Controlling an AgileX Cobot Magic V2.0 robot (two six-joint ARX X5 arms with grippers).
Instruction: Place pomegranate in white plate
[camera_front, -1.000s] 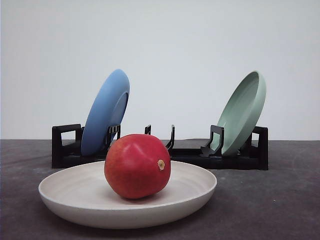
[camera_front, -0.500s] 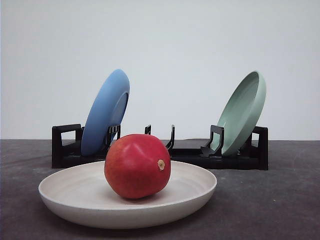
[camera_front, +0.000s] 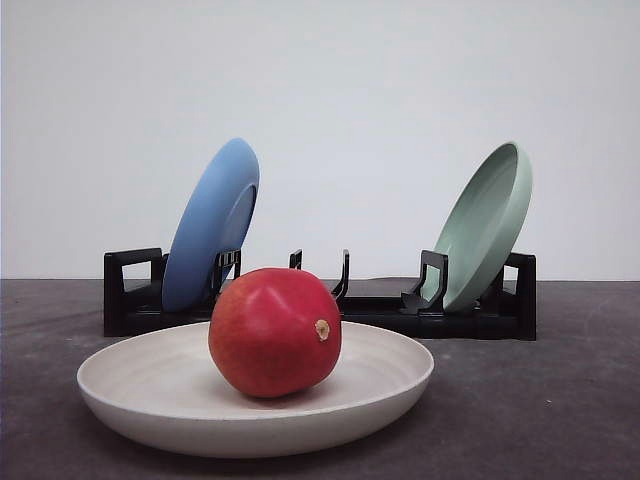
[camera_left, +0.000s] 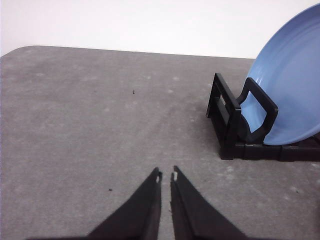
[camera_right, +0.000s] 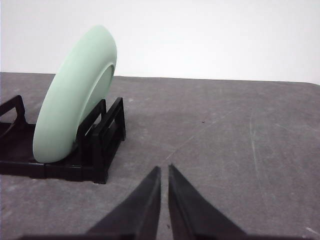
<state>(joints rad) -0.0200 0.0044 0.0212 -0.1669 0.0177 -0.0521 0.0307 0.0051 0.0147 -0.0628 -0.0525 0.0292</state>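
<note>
The pomegranate (camera_front: 274, 332) already rests in the white plate (camera_front: 130, 385); task looks done, left end effector (camera_left: 166, 176) and right end effector (camera_right: 164, 170) clenched, empty

In the front view the pomegranate (camera_front: 274, 332) covers the middle of the black rack (camera_front: 320, 300) and part of the white plate's (camera_front: 150, 385) far rim, and its underside is lost in the plate's hollow. The blue plate (camera_front: 212, 224) and the pale green plate (camera_front: 486, 224) hide their lower edges in the rack's slots. In the left wrist view the blue plate is cut by the right edge, and the left gripper (camera_left: 166, 176) runs off the bottom edge. In the right wrist view the rack leaves at the left edge, and the right gripper (camera_right: 164, 169) is cut off at the bottom.
</note>
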